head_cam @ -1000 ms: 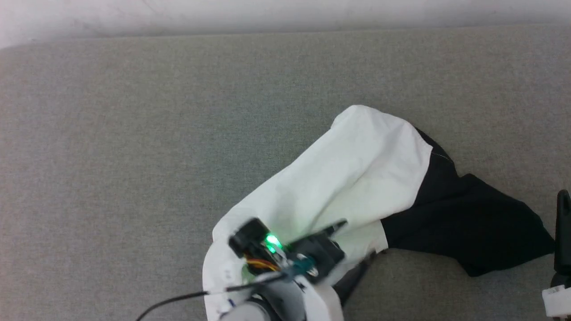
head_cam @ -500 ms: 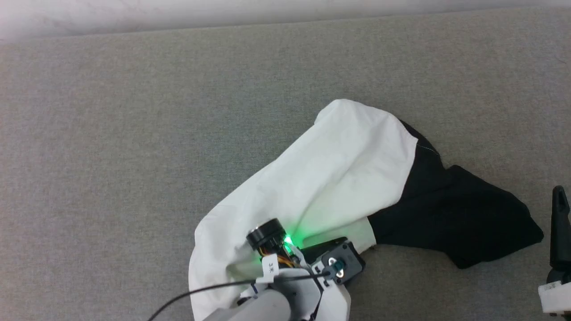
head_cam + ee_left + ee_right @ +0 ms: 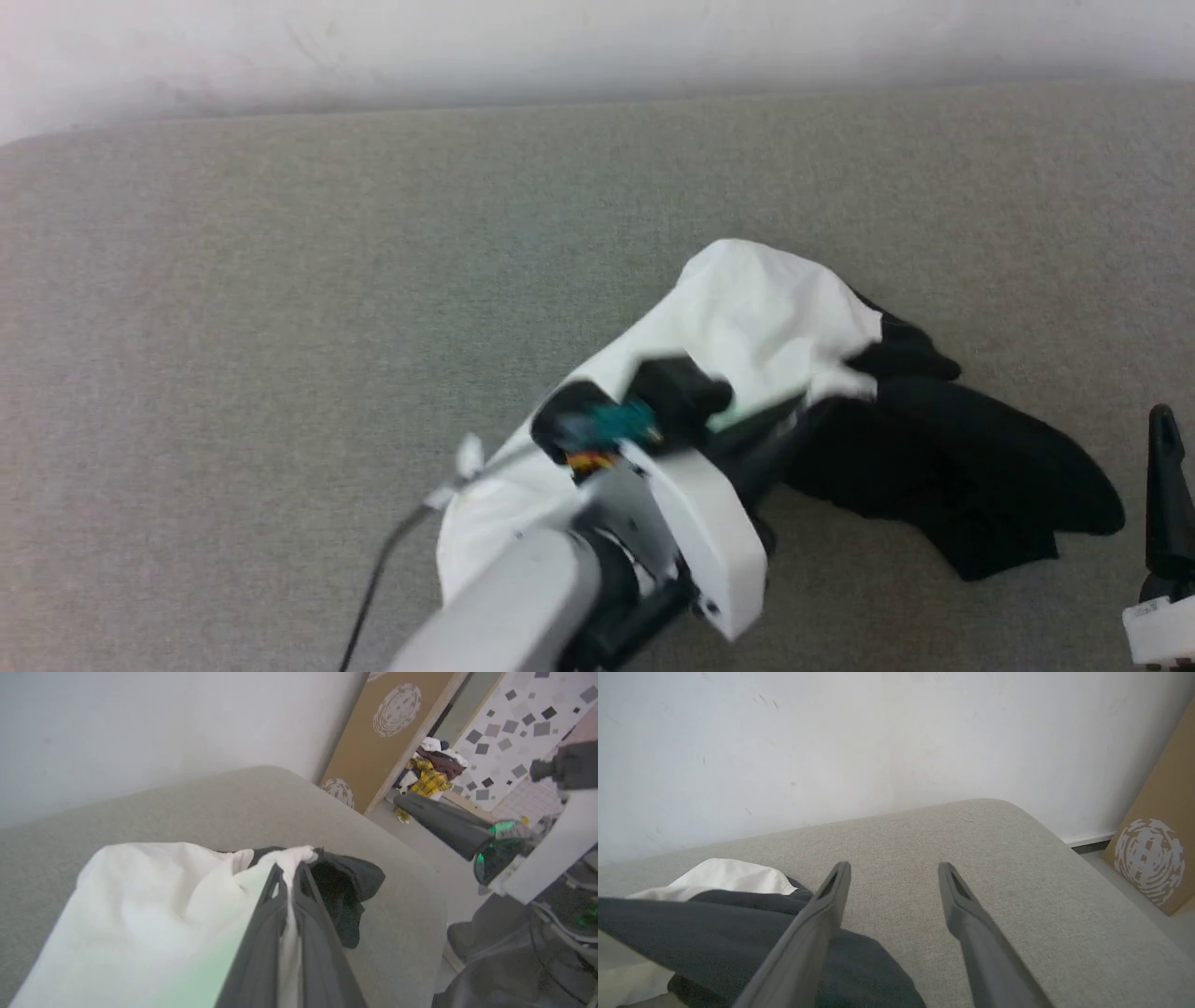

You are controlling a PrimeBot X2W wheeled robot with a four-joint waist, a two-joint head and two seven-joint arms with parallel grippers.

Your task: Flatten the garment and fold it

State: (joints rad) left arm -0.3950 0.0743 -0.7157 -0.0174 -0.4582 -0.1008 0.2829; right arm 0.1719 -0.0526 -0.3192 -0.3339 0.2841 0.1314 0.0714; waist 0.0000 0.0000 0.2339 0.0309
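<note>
Beneath the blurred pale left forearm (image 3: 523, 607) in the head view, the near end of the garment (image 3: 766, 308) is hidden, and the fingers there are hard to make out. The left wrist view settles it: the left gripper (image 3: 287, 870) is pinched tight on a fold of white cloth, right where it meets the black section (image 3: 962, 467). The right gripper (image 3: 892, 868) hovers spread wide, holding nothing, just beside the black section's right end; the head view cuts it off at the right border. The garment lies bunched right of centre on the grey upholstered surface (image 3: 233, 327), with wide bare fabric to its left and behind it, up to the white wall (image 3: 560, 47). The surface's rounded right corner is near the black section. Past it on the floor are a brown cardboard panel (image 3: 387, 732) and a pile of clothes (image 3: 430, 772). A thin black cable (image 3: 372, 574) trails from the left arm.
</note>
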